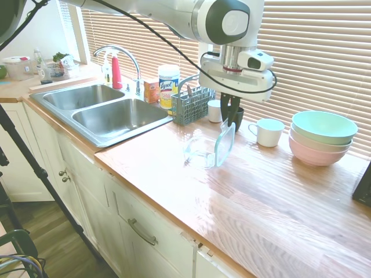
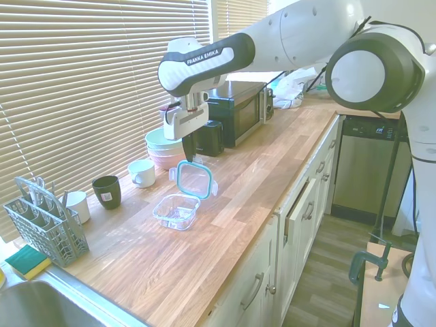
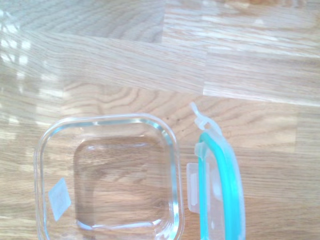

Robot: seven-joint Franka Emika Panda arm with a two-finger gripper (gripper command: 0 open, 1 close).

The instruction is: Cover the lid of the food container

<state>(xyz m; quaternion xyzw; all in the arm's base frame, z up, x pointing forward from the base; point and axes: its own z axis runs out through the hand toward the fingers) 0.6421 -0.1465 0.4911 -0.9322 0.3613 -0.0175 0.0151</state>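
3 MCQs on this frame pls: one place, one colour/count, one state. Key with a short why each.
1. Where is the lid?
A. flat on the food container
B. held on edge beside the food container
C. in the sink

2. How many white mugs stand on the counter?
A. two
B. four
C. none

3. The food container is:
A. covered
B. tipped over
C. open and upright

Key:
1 B, the gripper pinches the lid's top edge and the lid hangs upright next to the dish.
2 A, one white mug near the bowls, another white mug by the cutlery basket.
3 C, the wrist view shows its open rim.
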